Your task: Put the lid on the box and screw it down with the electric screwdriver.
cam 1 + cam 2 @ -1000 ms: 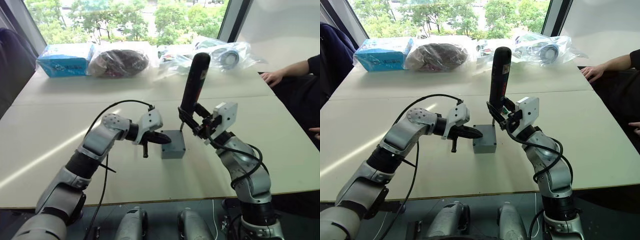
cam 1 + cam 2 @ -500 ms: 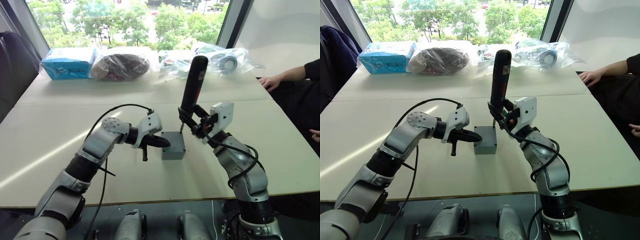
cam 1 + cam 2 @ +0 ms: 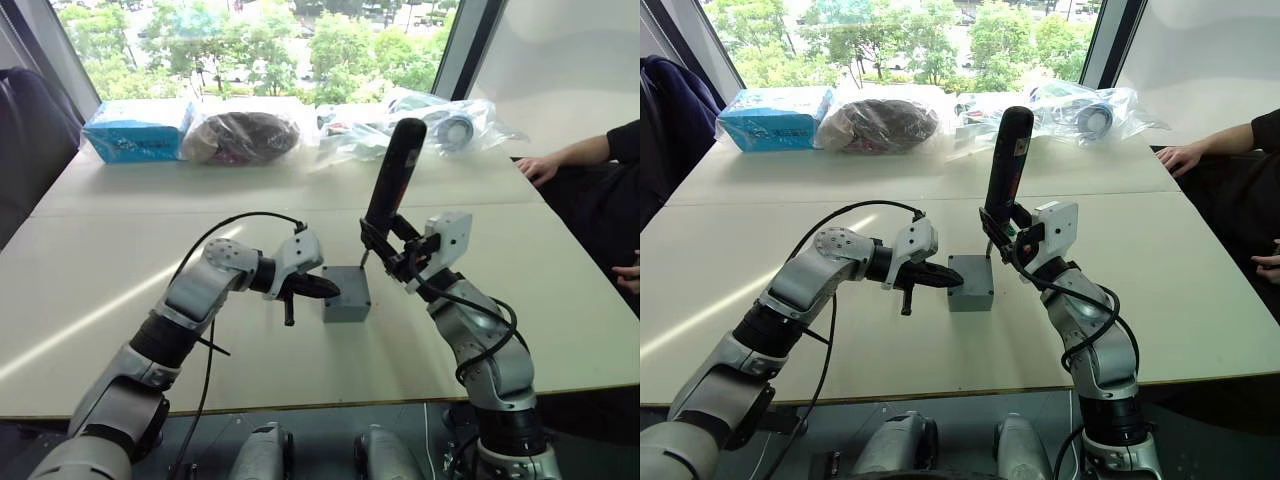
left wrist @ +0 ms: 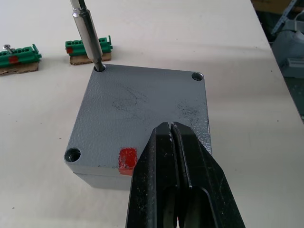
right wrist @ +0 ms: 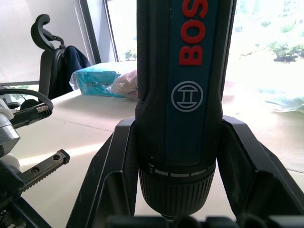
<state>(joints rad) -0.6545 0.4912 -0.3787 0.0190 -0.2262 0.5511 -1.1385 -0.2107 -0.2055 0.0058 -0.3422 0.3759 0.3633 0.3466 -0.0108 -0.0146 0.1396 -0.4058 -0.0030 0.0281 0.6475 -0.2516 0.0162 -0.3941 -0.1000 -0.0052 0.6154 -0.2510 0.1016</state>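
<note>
— On the tabletop, far left at the back, what's that?
— A blue packet by the window, then a dark bundle in clear plastic beside it, and more clear bags further along.

— And the left gripper?
— It reaches in from the left, its two black fingers pressed together with nothing between them, their tips resting on the lid near the edge closest to that arm. Beside the tips there's a red mark on the lid.

— So the lid's on the box?
— Yes. It sits square on the box, which stands mid-tabletop between the two arms. From here the grey side wall shows under the lid. I can see screw holes at three corners.

— The screwdriver?
— The electric screwdriver stands nearly upright, leaning slightly away to the right at the top. The right gripper clasps it low on the body, a finger on either side just above the ribbed collar. Its metal bit goes down into the lid's far corner hole.

— Anything past the box?
— Two little green terminal blocks on bits of cardboard, lying just beyond that corner.

— And on the right?
— A person's hand and dark sleeve rest at the far right edge of the tabletop, well apart from the box.
</note>
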